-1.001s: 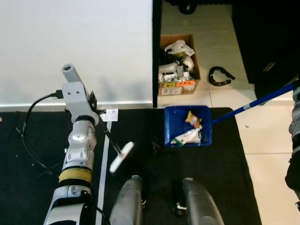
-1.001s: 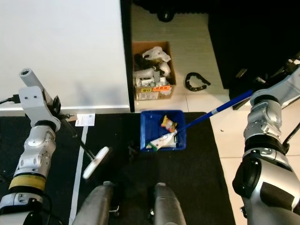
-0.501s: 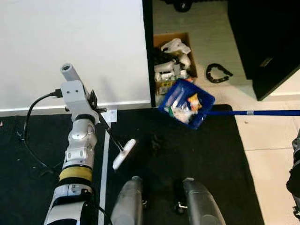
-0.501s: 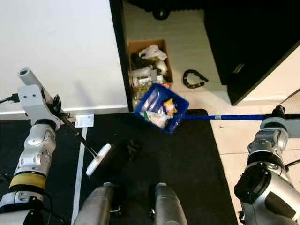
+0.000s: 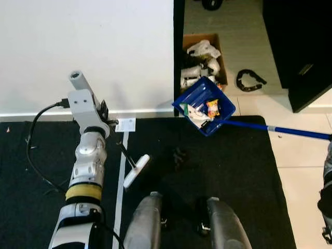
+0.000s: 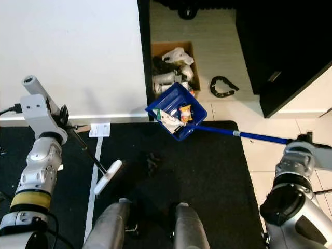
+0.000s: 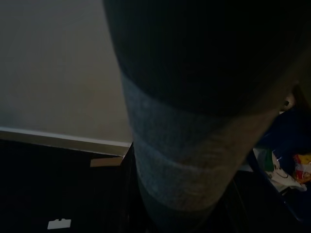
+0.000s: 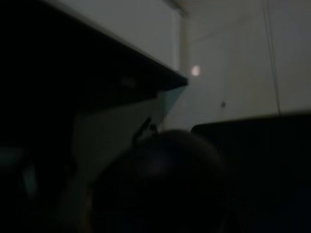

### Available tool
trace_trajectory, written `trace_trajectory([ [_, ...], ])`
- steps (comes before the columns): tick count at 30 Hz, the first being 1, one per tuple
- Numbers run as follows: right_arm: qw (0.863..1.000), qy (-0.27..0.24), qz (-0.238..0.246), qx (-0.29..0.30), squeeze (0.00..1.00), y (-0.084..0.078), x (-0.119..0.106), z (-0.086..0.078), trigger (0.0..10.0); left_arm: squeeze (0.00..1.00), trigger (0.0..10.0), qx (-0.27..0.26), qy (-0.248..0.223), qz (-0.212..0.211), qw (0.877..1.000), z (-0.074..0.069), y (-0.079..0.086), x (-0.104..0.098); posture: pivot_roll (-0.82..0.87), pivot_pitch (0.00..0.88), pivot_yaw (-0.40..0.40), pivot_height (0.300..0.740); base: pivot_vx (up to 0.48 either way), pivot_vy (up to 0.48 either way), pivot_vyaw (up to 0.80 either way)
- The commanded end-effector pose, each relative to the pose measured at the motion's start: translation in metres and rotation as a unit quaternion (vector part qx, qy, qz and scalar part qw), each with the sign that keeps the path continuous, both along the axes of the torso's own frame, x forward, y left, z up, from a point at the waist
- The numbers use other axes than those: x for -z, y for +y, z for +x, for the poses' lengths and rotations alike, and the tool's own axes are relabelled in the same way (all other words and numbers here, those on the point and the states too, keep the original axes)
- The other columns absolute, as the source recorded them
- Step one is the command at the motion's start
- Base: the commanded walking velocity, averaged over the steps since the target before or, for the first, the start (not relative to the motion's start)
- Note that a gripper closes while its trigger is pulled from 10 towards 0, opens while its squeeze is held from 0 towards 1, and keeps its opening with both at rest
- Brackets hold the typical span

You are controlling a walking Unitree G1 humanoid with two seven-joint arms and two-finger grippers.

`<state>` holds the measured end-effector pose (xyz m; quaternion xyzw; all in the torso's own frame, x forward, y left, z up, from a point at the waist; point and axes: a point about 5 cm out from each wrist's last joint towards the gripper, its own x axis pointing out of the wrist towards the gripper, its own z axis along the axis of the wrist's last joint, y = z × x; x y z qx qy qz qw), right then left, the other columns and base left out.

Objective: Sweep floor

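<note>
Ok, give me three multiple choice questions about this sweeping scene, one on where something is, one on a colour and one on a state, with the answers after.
1. Where is the cardboard box?
A. on the black mat
B. on the pale tiled floor past the mat
C. between the robot's feet

2. What colour is the dustpan?
A. red
B. white
C. blue

3. What state is the dustpan in?
A. holding scraps
B. empty
C. upside down on the mat

Answers:
1 B, the box stands on the tiles beyond the black mat.
2 C, pan and long handle are both blue.
3 A, white and orange-yellow scraps lie in the pan, near the box.
</note>
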<state>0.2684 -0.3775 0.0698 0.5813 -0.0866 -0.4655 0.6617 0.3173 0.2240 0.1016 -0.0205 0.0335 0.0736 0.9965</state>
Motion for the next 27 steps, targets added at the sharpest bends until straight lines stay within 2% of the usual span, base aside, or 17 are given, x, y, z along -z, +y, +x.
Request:
trace_trajectory([
  [1, 0.994, -0.083, 0.058, 0.029, 0.0, 0.003, -0.004, 0.006, 10.0, 0.0, 10.0, 0.001, 0.006, -0.003, 1.0, -0.001, 0.0, 0.003, 0.03, 0.178, 0.048, 0.731, 0.0, 0.0, 0.0],
  [2, 0.994, -0.083, 0.058, 0.029, 0.0, 0.003, -0.004, 0.006, 10.0, 0.0, 10.0, 0.001, 0.006, -0.003, 1.0, -0.001, 0.0, 0.003, 0.03, 0.178, 0.048, 0.731, 0.0, 0.0, 0.0],
  [4, 0.998, -0.048, 0.015, -0.029, 0.0, 0.012, -0.002, 0.013, 10.0, 0.0, 10.0, 0.004, 0.006, -0.001, 1.0, -0.001, 0.0, 0.002, 0.03, 0.179, 0.05, 0.731, 0.0, 0.0, 0.0],
  [8, 0.997, -0.049, 0.013, -0.059, 0.0, 0.02, -0.002, 0.019, 10.0, 0.0, 10.0, 0.007, 0.005, 0.002, 1.0, -0.001, 0.0, 0.002, 0.03, 0.18, 0.051, 0.731, 0.0, 0.0, 0.0],
  [9, 0.995, -0.029, -0.025, -0.089, 0.0, 0.022, -0.005, 0.022, 10.0, 0.0, 10.0, 0.008, 0.005, 0.003, 1.0, -0.001, 0.0, 0.002, 0.03, 0.181, 0.051, 0.731, 0.0, 0.0, 0.0],
  [10, 0.995, -0.029, -0.025, -0.089, 0.0, 0.022, -0.005, 0.022, 10.0, 0.0, 10.0, 0.008, 0.005, 0.003, 1.0, -0.001, 0.0, 0.002, 0.03, 0.181, 0.051, 0.731, 0.0, 0.0, 0.0],
  [11, 0.985, 0.029, -0.103, -0.135, 0.0, 0.021, -0.01, 0.025, 10.0, 0.0, 10.0, 0.011, 0.006, 0.011, 1.0, -0.001, 0.0, 0.002, 0.03, 0.183, 0.051, 0.731, 0.0, 0.0, 0.0],
  [12, 0.985, 0.029, -0.103, -0.135, 0.0, 0.021, -0.01, 0.025, 10.0, 0.0, 10.0, 0.011, 0.006, 0.011, 1.0, -0.001, 0.0, 0.002, 0.03, 0.183, 0.051, 0.731, 0.0, 0.0, 0.0],
  [13, 0.966, 0.071, -0.18, -0.171, 0.0, 0.019, -0.017, 0.027, 10.0, 0.0, 10.0, 0.012, 0.005, 0.015, 1.0, -0.001, 0.0, 0.002, 0.04, 0.186, 0.052, 0.731, 0.0, 0.0, 0.0],
  [14, 0.954, 0.086, -0.223, -0.18, 0.0, 0.016, -0.025, 0.029, 10.0, 0.0, 10.0, 0.013, 0.006, 0.018, 1.0, -0.002, 0.0, 0.002, 0.04, 0.186, 0.052, 0.731, 0.0, 0.0, 0.0],
  [17, 0.931, 0.102, -0.3, -0.182, 0.0, 0.006, -0.045, 0.032, 10.0, 0.0, 10.0, 0.01, 0.006, 0.02, 1.0, -0.003, 0.002, 0.003, 0.03, 0.19, 0.052, 0.731, 0.0, 0.0, 0.0],
  [19, 0.922, 0.101, -0.328, -0.179, 0.0, 0.001, -0.055, 0.033, 10.0, 0.0, 10.0, 0.009, 0.006, 0.023, 1.0, -0.005, 0.003, 0.003, 0.04, 0.199, 0.053, 0.731, 0.0, 0.0, 0.0],
  [25, 0.918, 0.096, -0.338, -0.181, 0.0, -0.005, -0.064, 0.034, 10.0, 0.0, 10.0, 0.011, 0.008, 0.026, 1.0, -0.007, 0.004, 0.004, 0.04, 0.215, 0.055, 0.731, 0.0, 0.0, 0.0],
  [27, 0.904, 0.107, -0.356, -0.209, 0.0, -0.007, -0.067, 0.034, 10.0, 0.0, 10.0, 0.013, 0.01, 0.03, 0.999, -0.01, 0.005, 0.005, 0.04, 0.227, 0.057, 0.731, 0.0, 0.0, 0.0],
])
